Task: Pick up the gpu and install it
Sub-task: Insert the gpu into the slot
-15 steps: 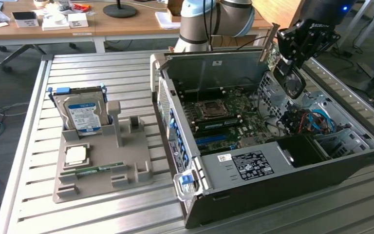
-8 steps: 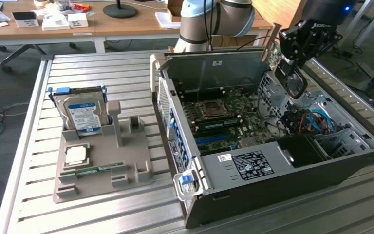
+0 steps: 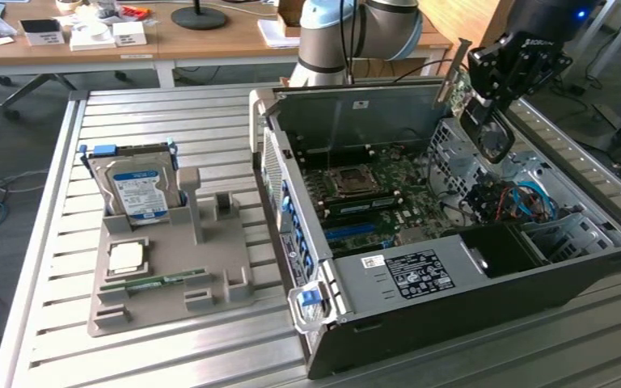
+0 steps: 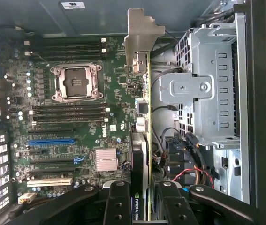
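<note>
Claw (image 4: 141, 199) is pinching the gpu (image 4: 141, 140) edge-on. It's hanging over the open case (image 3: 548, 283), between the motherboard (image 4: 76, 117) and the drive cage (image 4: 208, 89), not seated yet. My take: get the card running parallel to the blue slot (image 4: 50, 140), bracket (image 4: 140, 33) toward the rear openings. Keep it upright and watch those cables (image 4: 193, 173).

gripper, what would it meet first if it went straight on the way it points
The gripper, shut on the gpu, points at the motherboard; the card would probably touch it first, near its edge by the drive cage. Depth is unclear.
</note>
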Controlling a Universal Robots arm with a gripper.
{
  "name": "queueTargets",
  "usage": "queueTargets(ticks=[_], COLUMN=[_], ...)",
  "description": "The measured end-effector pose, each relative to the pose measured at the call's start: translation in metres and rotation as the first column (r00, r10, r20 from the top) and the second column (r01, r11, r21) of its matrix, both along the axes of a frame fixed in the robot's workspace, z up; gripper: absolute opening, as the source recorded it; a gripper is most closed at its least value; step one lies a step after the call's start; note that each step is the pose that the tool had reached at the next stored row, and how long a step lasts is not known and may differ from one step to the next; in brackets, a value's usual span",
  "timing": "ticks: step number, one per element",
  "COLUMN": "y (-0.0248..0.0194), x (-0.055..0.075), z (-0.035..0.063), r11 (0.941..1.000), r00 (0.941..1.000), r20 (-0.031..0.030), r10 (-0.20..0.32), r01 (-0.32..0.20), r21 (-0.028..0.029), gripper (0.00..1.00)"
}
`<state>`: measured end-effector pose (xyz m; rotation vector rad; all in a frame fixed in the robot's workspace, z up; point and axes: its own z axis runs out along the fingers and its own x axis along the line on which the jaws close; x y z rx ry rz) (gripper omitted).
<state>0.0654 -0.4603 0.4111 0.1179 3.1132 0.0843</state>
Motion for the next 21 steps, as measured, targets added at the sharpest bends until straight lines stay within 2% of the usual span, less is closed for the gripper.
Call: queueTargets(ticks=[11, 21], y=[0.0000, 0.0000], x=[0.0000, 0.0000], z=[0.0000, 0.0000], r11=[1.0000, 0.9989], r00=[1.0000, 0.9989], r20=[0.0000, 0.0000], r10=[0.005, 0.047], r01=[-0.005, -0.047], r21=[0.0000, 0.0000], gripper=[0.27, 0.27])
